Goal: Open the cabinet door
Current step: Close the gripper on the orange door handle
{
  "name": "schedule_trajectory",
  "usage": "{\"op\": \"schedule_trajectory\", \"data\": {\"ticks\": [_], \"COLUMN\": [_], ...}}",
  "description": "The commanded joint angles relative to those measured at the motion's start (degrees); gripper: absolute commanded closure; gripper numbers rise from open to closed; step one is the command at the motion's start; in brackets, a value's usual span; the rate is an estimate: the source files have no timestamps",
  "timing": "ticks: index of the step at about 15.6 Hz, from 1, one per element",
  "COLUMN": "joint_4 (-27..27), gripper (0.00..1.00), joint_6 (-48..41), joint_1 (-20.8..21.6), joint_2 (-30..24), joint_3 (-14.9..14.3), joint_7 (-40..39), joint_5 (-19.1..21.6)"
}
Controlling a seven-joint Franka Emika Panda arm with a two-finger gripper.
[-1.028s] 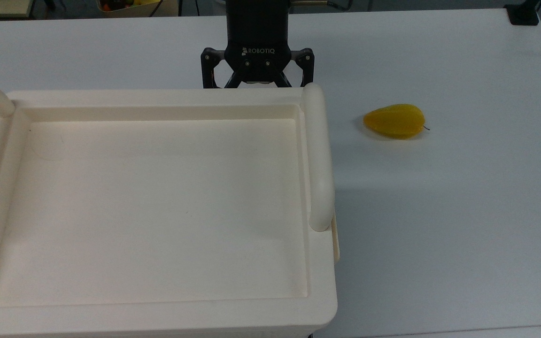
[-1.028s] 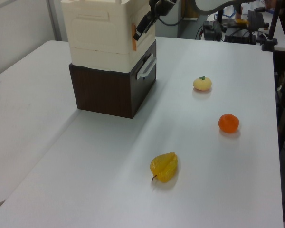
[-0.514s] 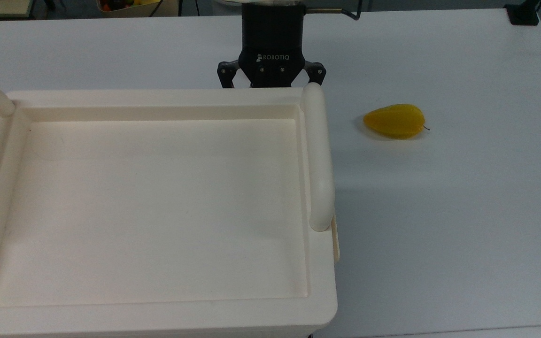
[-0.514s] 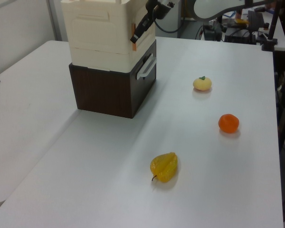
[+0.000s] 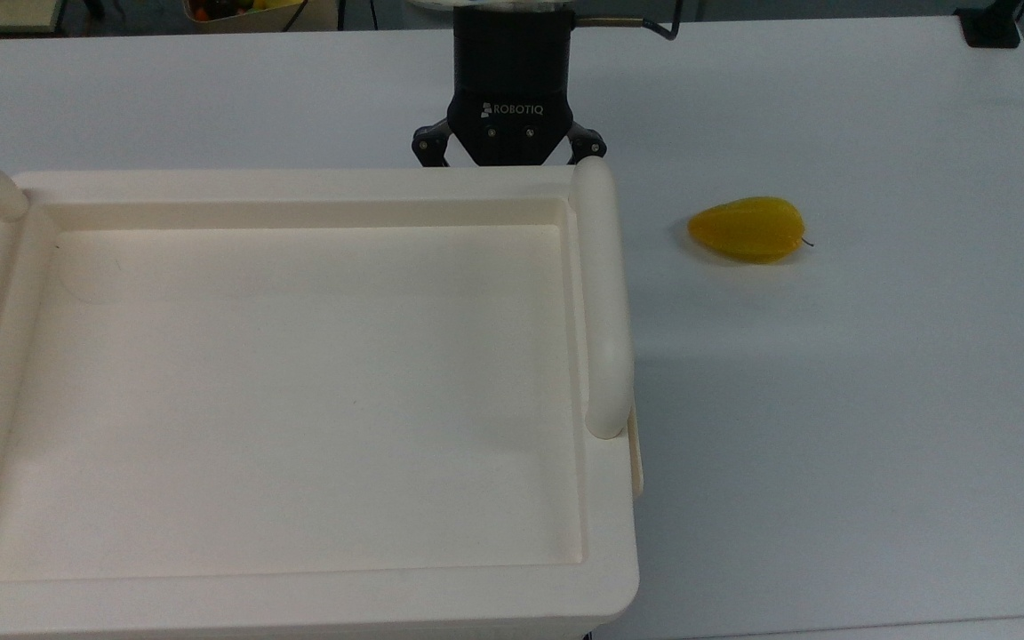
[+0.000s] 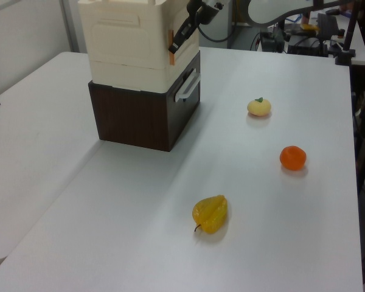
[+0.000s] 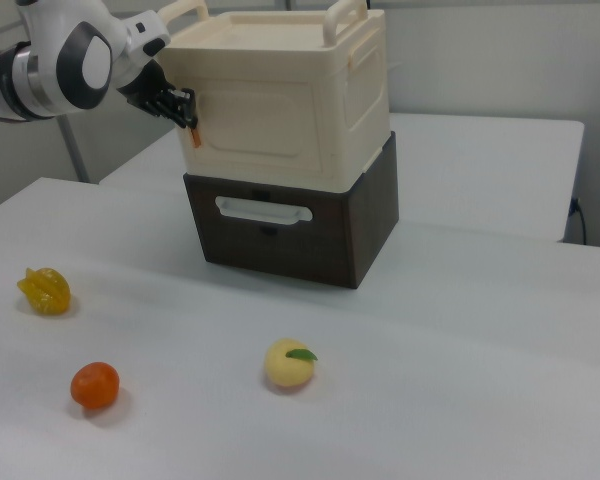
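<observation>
One arm at work: reaching in with the gripper (image 7: 180, 105) at the middle of the cabinet door's side edge, beside the small orange marks on the door's edge (image 6: 170, 45).
Gripper state: pressing close against that marked edge (image 6: 179, 40); being apart, together or clamped on something cannot be told, since the tip is tucking behind the cabinet's top (image 5: 299, 391) in the top view (image 5: 509, 147).
Cabinet door: lying flush in the cream cabinet's front face, above the dark drawer unit (image 7: 290, 235), well back from the bench's near edge in the right view.
Progress: looking like the approach is made and the door not yet opened, with no gap showing along its edges.
Remaining: judging from this, securing a hold at the marked edge and swinging the panel outward.
Other things: resting apart on the open bench (image 6: 280, 243), well apart from the cabinet, namely a yellow fruit (image 6: 210, 213), an orange (image 6: 292, 157) and a pale yellow fruit (image 6: 259, 107), none needing moving.
</observation>
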Motion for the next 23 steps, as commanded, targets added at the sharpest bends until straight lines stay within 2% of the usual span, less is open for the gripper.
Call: {"op": "schedule_trajectory", "data": {"ticks": [1,5,18,23], "joint_4": [0.1,-1.2,-2.6,-2.1], "gripper": [0.86,0.88,0.87,0.46], "joint_6": [0.0,-0.2,-8.8,-16.9], "joint_1": [0.5,0.6,1.0,0.8], "joint_2": [0.0,-1.1,-3.9,-5.4], "joint_3": [-0.2,-0.2,-0.1,-0.1], "joint_7": [1.5,1.7,2.2,2.2], "joint_5": [-1.1,-1.1,-1.0,0.1]}}
